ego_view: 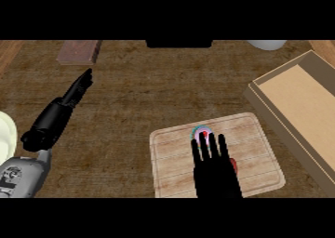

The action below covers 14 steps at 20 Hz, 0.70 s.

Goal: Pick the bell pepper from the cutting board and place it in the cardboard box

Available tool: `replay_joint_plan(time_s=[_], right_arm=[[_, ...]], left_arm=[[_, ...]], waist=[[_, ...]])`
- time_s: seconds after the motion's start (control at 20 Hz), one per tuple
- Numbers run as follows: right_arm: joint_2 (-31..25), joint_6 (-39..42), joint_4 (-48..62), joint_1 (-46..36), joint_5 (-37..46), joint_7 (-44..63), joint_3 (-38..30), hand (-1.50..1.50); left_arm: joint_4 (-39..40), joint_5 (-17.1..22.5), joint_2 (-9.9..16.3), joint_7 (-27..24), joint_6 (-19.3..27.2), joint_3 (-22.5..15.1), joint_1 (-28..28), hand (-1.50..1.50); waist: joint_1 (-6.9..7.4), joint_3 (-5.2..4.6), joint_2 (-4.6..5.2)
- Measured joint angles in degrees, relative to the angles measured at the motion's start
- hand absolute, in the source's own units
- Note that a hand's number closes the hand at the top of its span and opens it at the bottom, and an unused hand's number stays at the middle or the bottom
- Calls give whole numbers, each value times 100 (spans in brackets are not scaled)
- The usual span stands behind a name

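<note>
Your right hand (pixel 215 169) hovers with straight, released fingers (pixel 209 146) over the bell pepper (pixel 203 134), mostly hiding it on the one cutting board (pixel 174 160). One cardboard box (pixel 297 100) lies open just beside the board. Your left hand (pixel 77 90) stretches flat, fingers extended, well apart.

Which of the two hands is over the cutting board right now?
The right hand: its straight fingers lie over the cutting board, mostly hiding the bell pepper. The left hand is stretched out over bare counter, well off the board.
</note>
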Motion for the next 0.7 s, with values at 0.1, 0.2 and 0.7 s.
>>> replay_joint_plan(time_s=[0.1,0.2,0.7], right_arm=[[53,-106,171,55,87,-124,-78,-150],[73,-182,287,69,168,-257,-196,-150],[-124,-562,521,394,655,-636,-617,-150]], left_arm=[[-153,-29,-21,103,-76,66,60,0],[-224,-3,2,118,-220,190,113,0],[-250,-252,-275,209,-419,424,100,0]], waist=[[7,0,-1],[10,0,-1],[3,-2,-7]])
